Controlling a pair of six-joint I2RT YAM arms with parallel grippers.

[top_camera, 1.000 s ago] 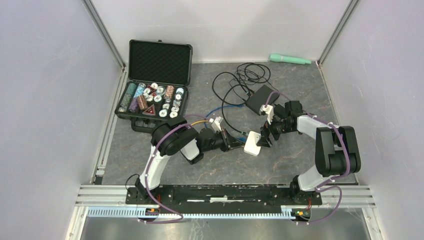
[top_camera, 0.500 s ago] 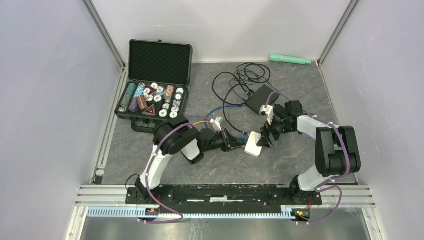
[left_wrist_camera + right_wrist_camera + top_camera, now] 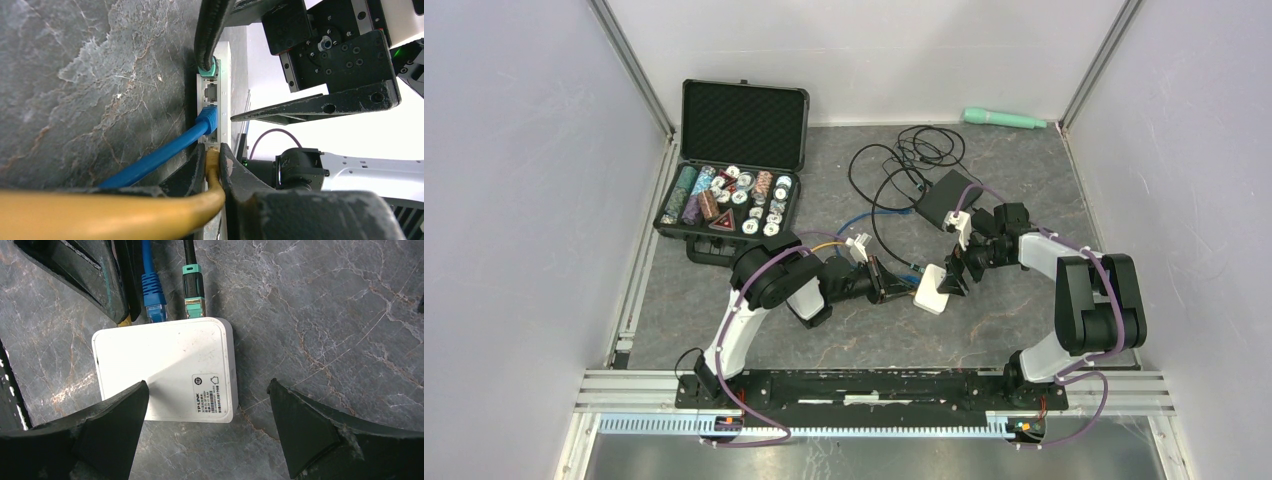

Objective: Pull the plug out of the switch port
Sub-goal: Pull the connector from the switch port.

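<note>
Switch (image 3: 933, 288) edging slightly right since a sec ago, L fingers (image 3: 235, 175) clenching yellow plug (image 3: 212, 160) at its port, R fingers (image 3: 110, 415) hanging wide apart, straddling switch on desk (image 3: 864, 340).

Yellow plug (image 3: 212, 161) mostly hidden between left fingers (image 3: 241, 176).

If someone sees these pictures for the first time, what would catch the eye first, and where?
The small white plastic network switch at the table's middle stands out, with a yellow cable, a blue cable and a teal-booted black cable plugged into one side. The left tool is shut on the yellow cable's plug, and the open right tool hangs over the switch. At back left, an open black case holds poker chips.
</note>
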